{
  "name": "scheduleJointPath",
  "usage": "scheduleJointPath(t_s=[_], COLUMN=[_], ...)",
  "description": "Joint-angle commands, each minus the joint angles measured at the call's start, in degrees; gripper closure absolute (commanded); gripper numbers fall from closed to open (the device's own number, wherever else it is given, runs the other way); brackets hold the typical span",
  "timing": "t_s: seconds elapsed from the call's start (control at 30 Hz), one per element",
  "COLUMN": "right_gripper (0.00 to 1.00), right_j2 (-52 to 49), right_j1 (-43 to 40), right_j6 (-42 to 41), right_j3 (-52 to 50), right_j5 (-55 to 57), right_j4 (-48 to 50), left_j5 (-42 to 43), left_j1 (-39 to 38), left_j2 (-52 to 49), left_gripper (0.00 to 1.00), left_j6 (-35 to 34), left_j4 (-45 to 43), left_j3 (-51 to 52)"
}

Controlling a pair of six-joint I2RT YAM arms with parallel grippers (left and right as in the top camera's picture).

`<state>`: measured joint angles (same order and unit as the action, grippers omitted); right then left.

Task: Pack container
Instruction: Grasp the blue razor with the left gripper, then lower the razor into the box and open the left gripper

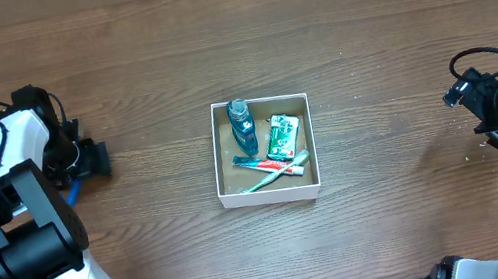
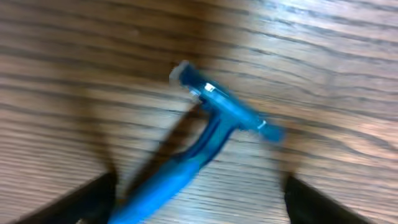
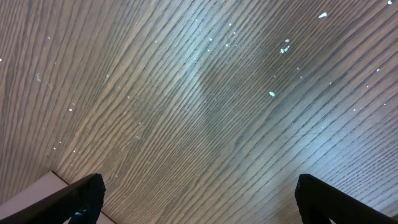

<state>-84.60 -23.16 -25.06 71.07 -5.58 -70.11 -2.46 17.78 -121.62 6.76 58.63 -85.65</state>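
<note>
The container (image 1: 216,165), a shallow white-walled box with a brown floor, sits at the table's centre. In it lie a blue bottle (image 1: 242,125), a green packet (image 1: 282,136) and a toothpaste tube with a toothbrush (image 1: 272,168). A blue razor (image 2: 211,134) lies on the wood between the spread fingers of my left gripper (image 2: 199,205), which is open and low over it. In the overhead view that gripper (image 1: 82,172) is far left of the container, with the razor (image 1: 72,194) peeking out beside it. My right gripper (image 3: 199,199) is open and empty over bare wood, far right in the overhead view (image 1: 484,115).
The wooden table (image 1: 366,49) runs wide around the container. A pale flat edge (image 3: 28,196) shows at the lower left of the right wrist view. Small white specks (image 3: 273,93) dot the wood under the right gripper.
</note>
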Motion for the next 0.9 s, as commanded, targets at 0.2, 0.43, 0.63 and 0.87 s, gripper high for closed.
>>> scheduleJointPath(t_s=[0.2,0.43,0.63,0.87], right_gripper=[0.0,0.0,0.0,0.0], right_j2=[0.57,0.57,0.57,0.57], right_j1=[0.26,0.26,0.26,0.26], right_j6=[0.04,0.04,0.92,0.9], right_j3=[-0.24,-0.24,-0.24,-0.24], right_j5=[-0.07,-0.07,-0.11,-0.11], right_j4=[0.17,0.17,0.17,0.52], left_j5=[4.31,5.07,7.5,8.52], left_j1=[0.2,0.2,-2.03,-18.99], left_j2=[-2.97,-2.95,4.37,28.41], left_gripper=[0.7,0.96,0.96,0.96], left_j6=[0.5,-0.68,-2.49,2.69], left_j4=[2.23,3.3,7.87,8.81], left_j3=[0.46,0.31,-4.76,-5.64])
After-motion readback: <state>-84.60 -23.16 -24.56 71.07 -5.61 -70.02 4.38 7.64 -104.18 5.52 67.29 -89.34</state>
